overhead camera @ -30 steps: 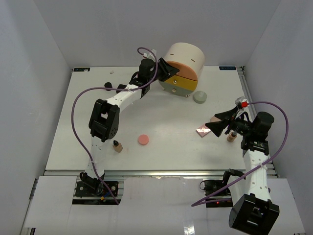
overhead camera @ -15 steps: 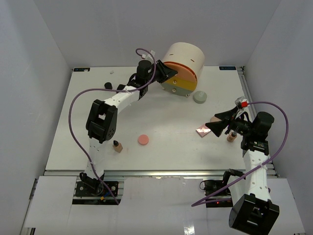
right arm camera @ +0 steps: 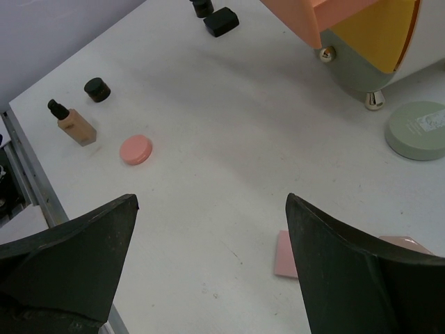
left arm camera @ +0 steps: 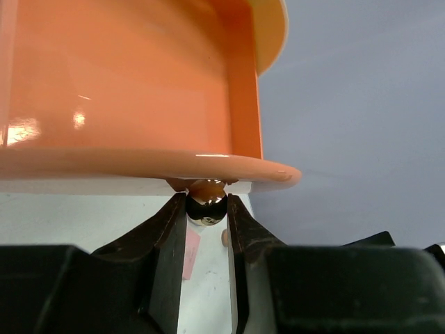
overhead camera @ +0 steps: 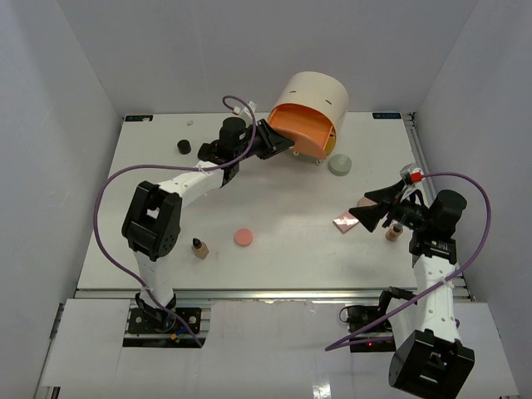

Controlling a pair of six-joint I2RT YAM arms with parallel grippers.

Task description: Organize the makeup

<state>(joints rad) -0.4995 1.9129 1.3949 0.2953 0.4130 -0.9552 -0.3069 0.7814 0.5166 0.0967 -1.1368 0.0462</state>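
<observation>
Left gripper (left arm camera: 206, 210) pinched on the small metal knob (left arm camera: 206, 204) under the front lip of the orange drawer (left arm camera: 125, 83); the drawer stands out from the cream box (overhead camera: 320, 90) at the far edge of the table (overhead camera: 283, 266); right gripper (right arm camera: 211, 202) spread wide, holding nothing, hovering near the right edge above the pink square palette (right arm camera: 285, 254); grey-green compact (right arm camera: 417, 130) just beside the box's foot; pink round compact (right arm camera: 135, 149) and brown bottle (right arm camera: 73, 123) toward the near edge, apart from each other; black jar (right arm camera: 97, 89) far left; a broad run of tabletop separates these three from the palette.
</observation>
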